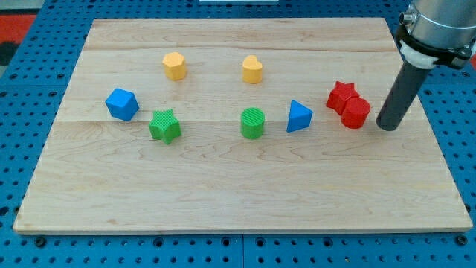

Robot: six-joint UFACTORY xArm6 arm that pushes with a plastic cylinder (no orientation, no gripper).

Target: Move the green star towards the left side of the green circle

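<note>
The green star (164, 125) lies on the wooden board at the view's left of centre. The green circle (253, 123) stands near the board's middle, well apart from the star and to its right. My tip (387, 126) rests on the board at the view's right, just right of the red circle (356, 112). It is far from both green blocks.
A blue cube (122, 103) sits just up-left of the green star. A yellow hexagon (174, 65) and a yellow heart (252, 69) lie toward the view's top. A blue triangle (299, 117) is right of the green circle. A red star (341, 94) touches the red circle.
</note>
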